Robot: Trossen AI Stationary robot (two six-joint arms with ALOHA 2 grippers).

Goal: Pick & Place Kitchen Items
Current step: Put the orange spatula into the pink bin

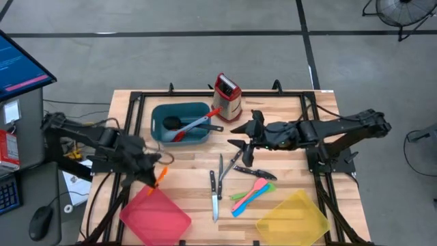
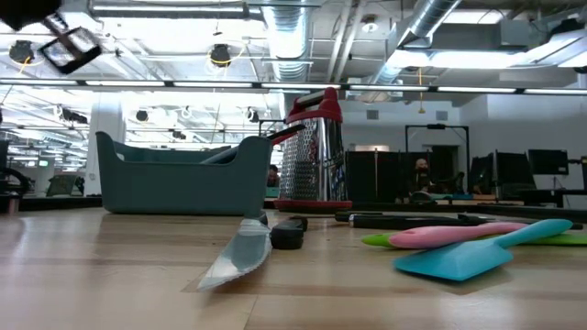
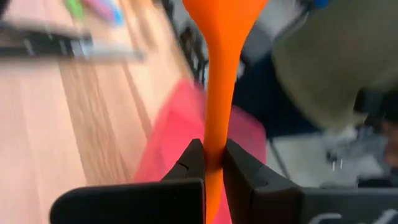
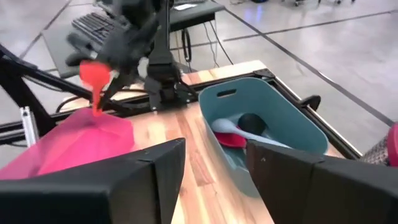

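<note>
My left gripper (image 1: 154, 171) is shut on a small orange plastic utensil (image 3: 219, 74) just above the far corner of the red tray (image 1: 156, 215); the right wrist view shows this orange utensil (image 4: 93, 74) over the red tray (image 4: 81, 146). My right gripper (image 4: 214, 180) stands open and empty above the table's middle (image 1: 240, 140), beside the teal tray (image 1: 181, 123). That tray holds a black ladle, a red spoon and a grey-blue spoon (image 4: 239, 134). Several knives (image 1: 217, 184) and pink, green and blue utensils (image 1: 251, 193) lie flat on the table. My left gripper pinches the orange utensil's narrow handle (image 3: 214, 146) between its two fingers (image 3: 193, 158), which lie across it. The fingers come from the table's left side, slanting down. The utensil is lifted clear above the red tray, its broad end pointing away from the gripper.
A steel box grater (image 1: 227, 96) with a red top stands at the far edge. A yellow tray (image 1: 292, 219) sits at the near right corner. A small black piece (image 1: 256, 172) lies near the knives. Bare wood shows between the red tray and the knives.
</note>
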